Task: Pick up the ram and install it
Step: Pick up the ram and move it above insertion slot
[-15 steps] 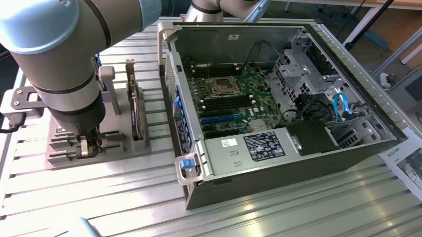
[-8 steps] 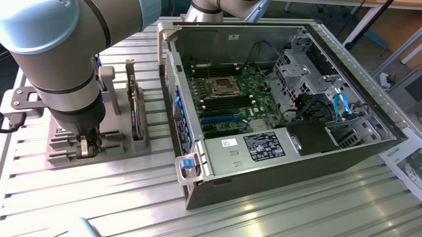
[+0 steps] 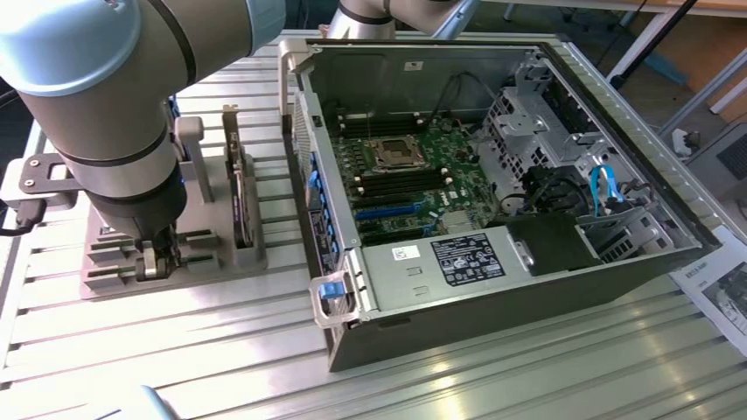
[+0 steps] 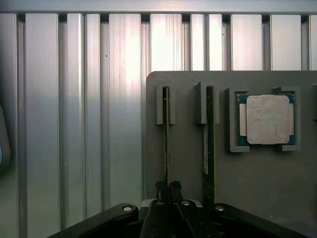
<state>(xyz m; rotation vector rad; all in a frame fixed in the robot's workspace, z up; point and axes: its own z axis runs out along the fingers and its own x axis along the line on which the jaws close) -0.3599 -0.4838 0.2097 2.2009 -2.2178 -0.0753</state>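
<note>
Ok: pincer pressed together on ram, pinching its flat faces. Ram on edge in slotted holder on bench, 9 o'clock of PC case in exterior view. Upright slot leaves top edge free for grip.

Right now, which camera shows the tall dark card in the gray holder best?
The exterior view. There the tall dark card stands upright in the gray holder with its broad side showing. The wrist view does not show it.
</note>
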